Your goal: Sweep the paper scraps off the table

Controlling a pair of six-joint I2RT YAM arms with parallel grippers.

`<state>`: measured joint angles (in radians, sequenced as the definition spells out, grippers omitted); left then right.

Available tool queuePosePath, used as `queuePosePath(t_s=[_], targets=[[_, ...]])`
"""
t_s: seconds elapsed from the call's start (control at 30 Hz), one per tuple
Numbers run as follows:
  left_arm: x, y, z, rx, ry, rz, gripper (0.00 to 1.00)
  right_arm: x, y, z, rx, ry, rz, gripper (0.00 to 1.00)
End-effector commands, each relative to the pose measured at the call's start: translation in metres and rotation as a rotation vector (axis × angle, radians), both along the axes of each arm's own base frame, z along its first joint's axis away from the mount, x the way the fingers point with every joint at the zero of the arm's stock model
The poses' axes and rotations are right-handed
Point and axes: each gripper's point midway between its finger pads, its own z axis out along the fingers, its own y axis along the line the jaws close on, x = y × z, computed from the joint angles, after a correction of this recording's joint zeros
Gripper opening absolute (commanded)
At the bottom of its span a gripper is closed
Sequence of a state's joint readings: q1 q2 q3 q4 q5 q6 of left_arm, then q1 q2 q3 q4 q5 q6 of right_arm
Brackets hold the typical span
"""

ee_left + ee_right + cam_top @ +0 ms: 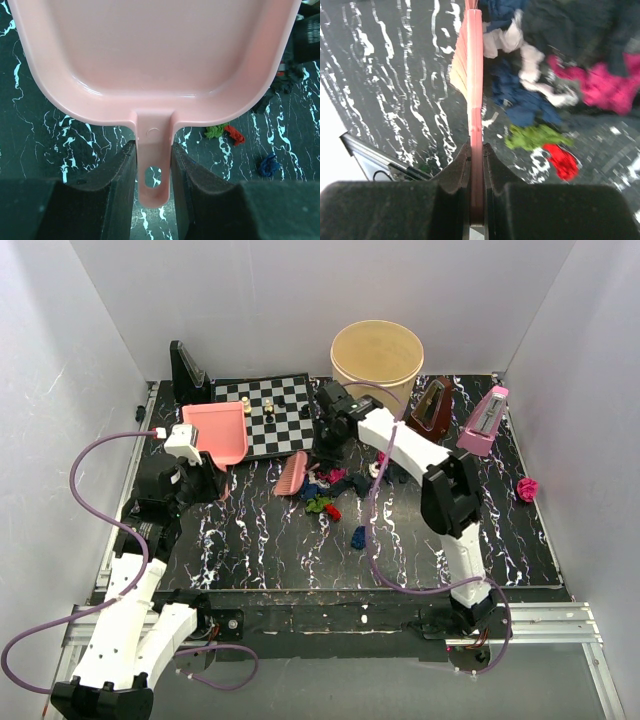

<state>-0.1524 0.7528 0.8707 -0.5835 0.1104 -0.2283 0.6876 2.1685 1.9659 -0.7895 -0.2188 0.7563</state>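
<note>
My left gripper (203,478) is shut on the handle (154,165) of the pink dustpan (217,431), which hangs tilted above the table (250,540) at the left; the pan fills the left wrist view (155,55). My right gripper (322,443) is shut on the pink brush (291,473), whose bristles rest on the table just left of a pile of paper scraps (326,483). The right wrist view shows the brush (474,75) beside magenta (600,85), dark blue (520,100), green (537,136) and red (562,160) scraps. A blue scrap (358,537) lies nearer. One magenta scrap (527,488) lies far right.
A chessboard (290,422) with a few small pieces lies behind the dustpan. A tan bucket (377,355) stands at the back. A brown metronome (432,405) and a pink one (482,423) stand at the back right. A black stand (187,372) is at the back left.
</note>
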Motion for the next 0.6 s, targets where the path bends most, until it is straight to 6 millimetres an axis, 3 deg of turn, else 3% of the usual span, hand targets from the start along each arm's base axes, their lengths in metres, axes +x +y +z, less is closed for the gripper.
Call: queuePosePath(t_s=[0.0,0.2,0.27,0.37,0.57], targets=[[0.0,-0.004,0.013,-0.021,-0.036,-0.023,0.15,-0.011,-0.067,0.024,-0.178,-0.06,-0.052,0.01],[-0.002,-0.007,0.015,-0.032,-0.043,-0.039,0.15,-0.032,-0.086,0.082,-0.127,-0.147,-0.011,0.01],[-0.002,-0.008,0.017,-0.036,-0.049,-0.043,0.15,-0.035,-0.101,0.099,-0.151,-0.199,-0.04,0.01],[-0.004,-0.01,0.018,-0.044,-0.053,-0.053,0.15,-0.038,-0.143,0.119,-0.27,-0.278,-0.133,0.01],[-0.005,-0.009,0.023,-0.043,-0.071,-0.048,0.15,-0.058,-0.273,0.144,-0.739,-0.352,-0.549,0.01]])
